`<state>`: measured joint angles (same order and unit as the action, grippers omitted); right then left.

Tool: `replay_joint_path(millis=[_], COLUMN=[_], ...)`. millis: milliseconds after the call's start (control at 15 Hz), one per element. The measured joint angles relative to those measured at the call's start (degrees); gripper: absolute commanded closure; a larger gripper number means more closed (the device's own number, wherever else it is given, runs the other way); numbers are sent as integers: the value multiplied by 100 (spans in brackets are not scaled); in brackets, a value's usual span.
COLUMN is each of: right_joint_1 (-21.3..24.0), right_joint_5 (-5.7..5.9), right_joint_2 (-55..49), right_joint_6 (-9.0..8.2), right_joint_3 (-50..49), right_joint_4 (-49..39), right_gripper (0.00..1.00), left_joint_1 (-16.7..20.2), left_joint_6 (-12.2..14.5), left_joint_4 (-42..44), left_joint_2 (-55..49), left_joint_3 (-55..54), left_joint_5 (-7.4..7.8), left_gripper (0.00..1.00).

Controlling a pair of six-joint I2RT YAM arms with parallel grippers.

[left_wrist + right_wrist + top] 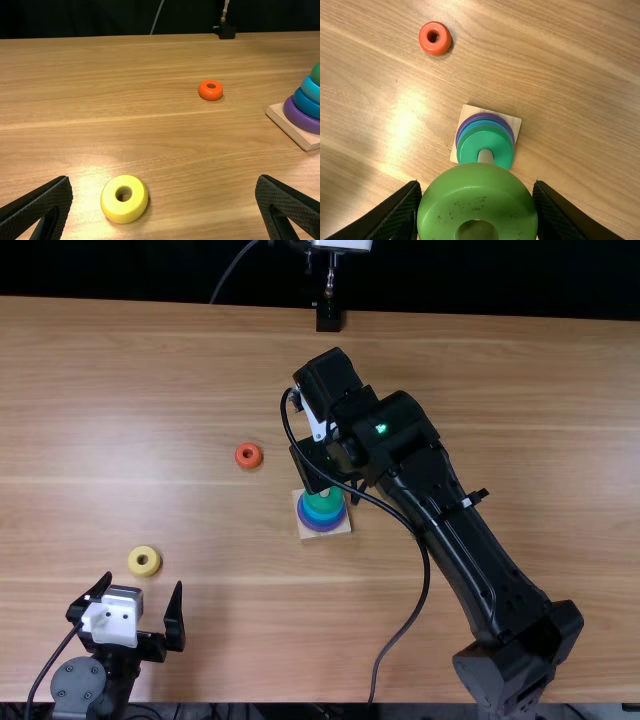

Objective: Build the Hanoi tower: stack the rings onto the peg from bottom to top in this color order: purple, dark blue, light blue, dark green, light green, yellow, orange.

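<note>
In the top view my right gripper [358, 492] is over the peg base [338, 530]. In the right wrist view my right gripper [477, 192] is shut on the light green ring [477, 187], above the peg [485, 156]. On the peg, bottom to top, are the purple ring [300, 119], dark blue ring [306, 104], light blue ring [311, 90] and dark green ring [495, 141]. My left gripper [141, 587] is open and holds nothing; in the left wrist view the yellow ring [124, 214] lies between the open fingers of the left gripper [164, 182], on the table.
The orange ring [249, 456] lies flat on the table [120, 440], left of the peg base. A black stand [328, 315] is at the table's far edge. The right arm, trailing a cable, stretches from the near right side to the table's middle.
</note>
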<state>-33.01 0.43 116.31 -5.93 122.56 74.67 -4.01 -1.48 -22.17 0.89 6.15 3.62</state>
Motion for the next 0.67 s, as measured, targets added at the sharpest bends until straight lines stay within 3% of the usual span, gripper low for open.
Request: replay_joint_path(millis=[667], right_joint_1=[2], right_joint_5=[39], right_joint_2=[332], right_joint_6=[7], right_joint_3=[0], right_joint_4=[68], right_gripper=[100], left_joint_1=[-2], left_joint_6=[-2], left_joint_4=[2], left_joint_2=[0], left_joint_3=[0], left_joint_5=[0], left_gripper=[0])
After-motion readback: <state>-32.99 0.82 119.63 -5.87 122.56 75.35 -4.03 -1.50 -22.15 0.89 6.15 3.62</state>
